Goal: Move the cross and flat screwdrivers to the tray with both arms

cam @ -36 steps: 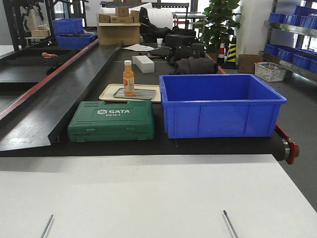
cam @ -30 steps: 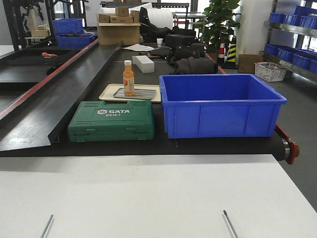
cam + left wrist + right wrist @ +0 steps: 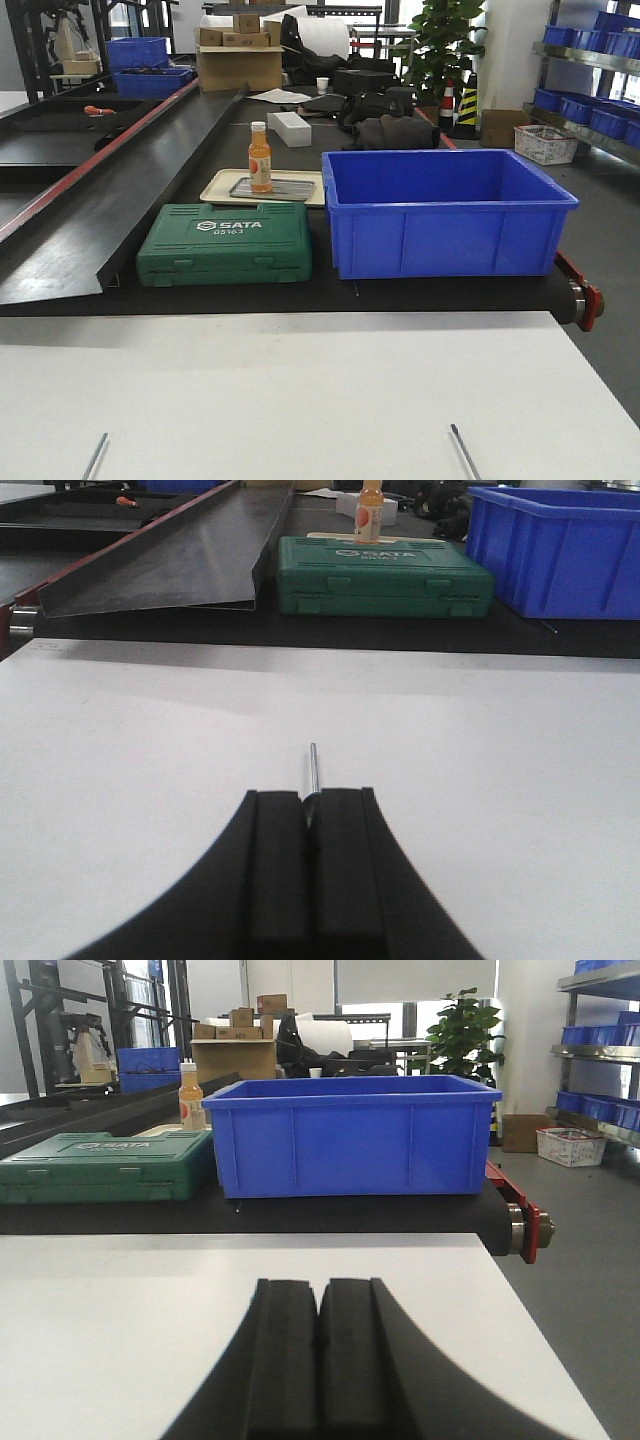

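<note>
Screwdrivers: neither one has been delivered.

The left screwdriver (image 3: 313, 767) shows only its thin steel shaft. The shaft lies beyond the left gripper, in line with the seam between its pads, and points toward the far side, on the white table (image 3: 300, 390). The jaws are closed together, and the handle is hidden behind the pads.

The right screwdriver (image 3: 463, 450) appears in the front view as a second bare shaft at the near edge, right of centre. It is well apart from the first and also points far. The right gripper (image 3: 320, 1300) has its jaws pressed together with only a hairline seam between them, and no shaft shows in its own view. Whether it clamps that tool cannot be told. Neither tip is legible, so cross and flat cannot be told apart.

Beyond the table's far edge, on the dark belt, a green tool case (image 3: 224, 243) stands to the left and a blue bin (image 3: 450, 215) to the right, just beside each other. Behind the case lies a cream tray (image 3: 215, 190) carrying a small dark grey tray (image 3: 290, 187) and an orange bottle (image 3: 260, 157).

The large grey tray meant to receive the tools appears in no view.

Judgement: the pick-up has not begun on the left and is unconfirmed on the right. The carry and both placings remain.
</note>
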Controlling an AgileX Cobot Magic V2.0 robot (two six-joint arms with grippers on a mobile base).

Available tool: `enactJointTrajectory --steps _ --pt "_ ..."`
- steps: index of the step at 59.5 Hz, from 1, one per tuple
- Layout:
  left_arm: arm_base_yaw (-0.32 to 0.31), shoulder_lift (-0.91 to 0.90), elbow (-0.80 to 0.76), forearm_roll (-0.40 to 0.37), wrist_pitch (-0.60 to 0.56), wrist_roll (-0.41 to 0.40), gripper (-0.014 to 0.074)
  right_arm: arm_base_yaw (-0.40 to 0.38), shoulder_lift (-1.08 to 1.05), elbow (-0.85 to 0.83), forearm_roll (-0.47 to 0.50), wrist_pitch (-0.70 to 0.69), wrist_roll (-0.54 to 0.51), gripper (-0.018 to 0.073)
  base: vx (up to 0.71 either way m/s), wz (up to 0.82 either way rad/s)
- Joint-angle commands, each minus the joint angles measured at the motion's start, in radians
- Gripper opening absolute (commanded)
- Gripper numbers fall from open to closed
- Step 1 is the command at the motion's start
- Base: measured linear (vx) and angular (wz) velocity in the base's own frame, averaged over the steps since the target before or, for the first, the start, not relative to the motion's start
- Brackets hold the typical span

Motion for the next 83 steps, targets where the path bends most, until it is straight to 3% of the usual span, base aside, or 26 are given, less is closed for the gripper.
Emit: enactJointTrajectory --steps 1,13,19,26,31,41,50,60,72,81,83 --pt "0.0 -0.012 -0.028 0.0 -0.085 -0.009 0.0004 -0.005 -0.005 0.008 -0.006 -0.084 0.0 -0.0008 0.0 0.0" --pt "0.0 -0.012 -0.028 0.0 -0.152 -0.008 0.0004 -0.005 -0.005 0.008 -0.006 -0.088 0.0 -0.0008 0.0 0.0" --pt "0.0 -0.012 -0.028 0.0 -0.203 -0.008 0.0004 -0.005 -0.005 0.004 0.002 -0.157 0.006 -0.0008 0.0 0.0" --pt "0.0 -0.012 -0.033 0.0 -0.339 -0.017 0.0004 -0.005 -0.005 -0.006 0.015 -0.254 0.009 -0.0008 0.0 0.0" --pt "0.0 -0.012 -0.083 0.0 -0.385 -0.038 0.0004 -0.005 -0.005 -0.076 0.023 -0.239 0.009 -0.0008 0.0 0.0" --pt "0.0 0.078 -0.338 0.0 -0.258 -0.035 0.0004 -0.002 0.084 -0.402 0.023 -0.017 -0.019 -0.0008 0.0 0.0" --pt "0.0 0.372 -0.657 0.001 -0.177 0.002 0.0004 -0.002 0.347 -0.691 0.015 0.121 -0.043 -0.0008 0.0 0.0" --pt "0.0 0.676 -0.918 0.0 -0.108 0.001 0.0004 -0.002 0.642 -0.878 -0.003 0.225 -0.092 -0.0008 0.0 0.0" --pt "0.0 0.873 -0.978 0.0 -0.077 0.015 0.0004 -0.002 0.867 -0.902 0.001 0.231 -0.054 -0.0008 0.0 0.0" --pt "-0.001 0.974 -0.978 0.0 -0.063 0.096 0.0011 -0.002 0.958 -0.902 0.048 0.239 -0.052 -0.0002 0.0 0.0" --pt "-0.001 1.013 -0.978 0.0 -0.064 0.145 0.0034 -0.002 0.972 -0.902 0.08 0.239 -0.055 0.0017 0.0 0.0"
